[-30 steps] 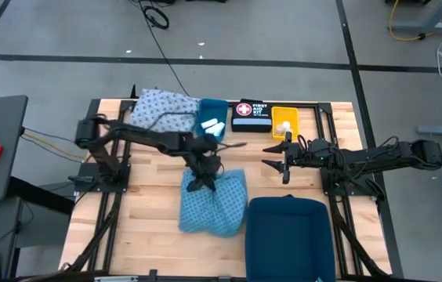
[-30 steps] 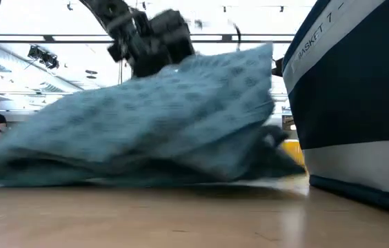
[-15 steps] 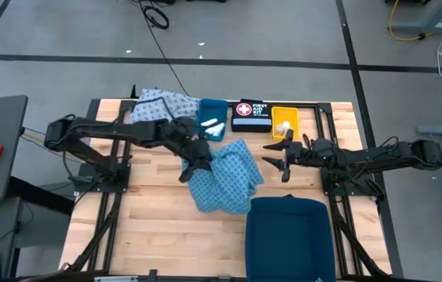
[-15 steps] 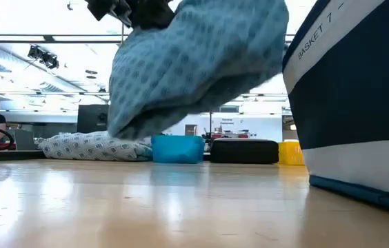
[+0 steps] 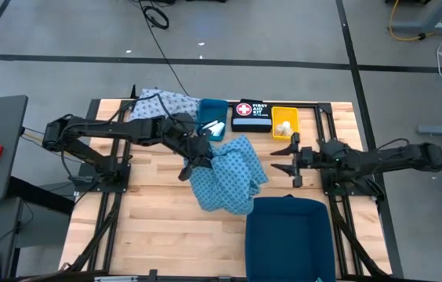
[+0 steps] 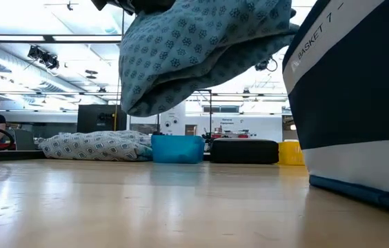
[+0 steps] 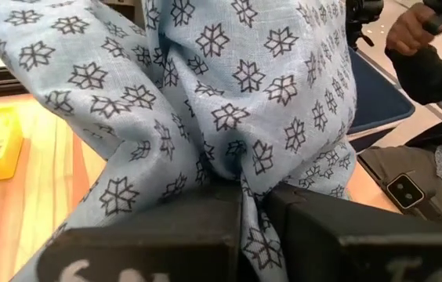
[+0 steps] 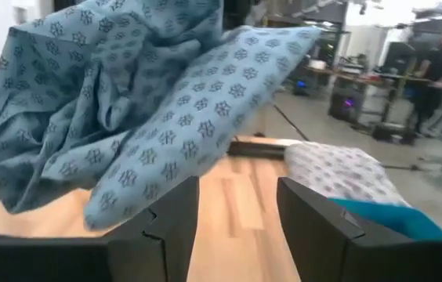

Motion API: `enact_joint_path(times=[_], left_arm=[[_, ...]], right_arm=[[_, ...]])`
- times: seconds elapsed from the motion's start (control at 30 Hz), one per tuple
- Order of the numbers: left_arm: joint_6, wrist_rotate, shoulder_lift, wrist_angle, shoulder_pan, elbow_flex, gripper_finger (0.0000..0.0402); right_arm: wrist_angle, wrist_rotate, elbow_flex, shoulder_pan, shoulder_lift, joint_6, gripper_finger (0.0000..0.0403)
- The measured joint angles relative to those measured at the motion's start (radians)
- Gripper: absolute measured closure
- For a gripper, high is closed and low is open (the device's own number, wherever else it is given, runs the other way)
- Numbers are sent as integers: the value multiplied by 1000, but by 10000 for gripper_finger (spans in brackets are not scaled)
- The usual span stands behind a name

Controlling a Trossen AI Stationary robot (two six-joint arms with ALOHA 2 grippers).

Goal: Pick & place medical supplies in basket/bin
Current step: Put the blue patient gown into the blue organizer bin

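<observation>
My left gripper [image 5: 198, 160] is shut on the teal patterned cloth [image 5: 229, 176], which hangs in the air over the table's middle, also in the low view [image 6: 201, 48] and the right wrist view [image 8: 127, 102]. My right gripper [image 5: 291, 160] is open, to the right of the cloth, touching nothing. The whitish-blue cloth [image 5: 162, 106] lies at the table's far left. White rolls [image 5: 210, 125] lie in a teal bin [image 5: 213, 119]. Pale vials [image 5: 284, 125] sit in a yellow tray [image 5: 284, 119]. The dark blue basket [image 5: 289, 239] stands at the near edge. My left gripper pinches the teal cloth between its two fingers at a bunched fold [image 7: 240, 188] on the cloth's left side, several layers gathered. The cloth is lifted clear of the table and hangs slack below and to the right of the fingers.
A black box with a red-and-white cross [image 5: 251, 115] sits at the far edge between the teal bin and the yellow tray. Bare wood [image 5: 150, 204] lies near the left front. People show in the room beyond the table.
My left gripper has risen and moved toward the far edge, lifting the teal cloth off the table; the cloth now hangs clear and bunched, shifted right toward the basket. My right gripper has drifted slightly toward the near edge.
</observation>
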State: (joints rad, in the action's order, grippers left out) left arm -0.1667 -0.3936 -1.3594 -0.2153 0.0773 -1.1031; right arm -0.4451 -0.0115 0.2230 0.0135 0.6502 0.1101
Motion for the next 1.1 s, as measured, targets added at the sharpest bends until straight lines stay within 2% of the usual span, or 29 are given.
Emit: enact_joint_path(times=[0.1,0.23,0.43,0.6,0.77,1.1], left_arm=[[-2,-10,0,10,0,0,390],[-1,-16,0,41,-3,0,390],[2,-30,-7,75,-34,-52,390],[-3,-32,-64,82,-86,-161,390],[-33,-37,-196,119,-141,-282,390],[-60,-223,-512,164,-201,-628,390]], right_arm=[[161,66,0,-31,-157,-1,232],[303,86,0,-67,-356,-18,240],[537,88,0,-96,-543,-72,240],[537,85,-2,-125,-574,-76,240],[537,88,-3,-131,-574,-68,240],[536,88,-2,-130,-573,-45,240]])
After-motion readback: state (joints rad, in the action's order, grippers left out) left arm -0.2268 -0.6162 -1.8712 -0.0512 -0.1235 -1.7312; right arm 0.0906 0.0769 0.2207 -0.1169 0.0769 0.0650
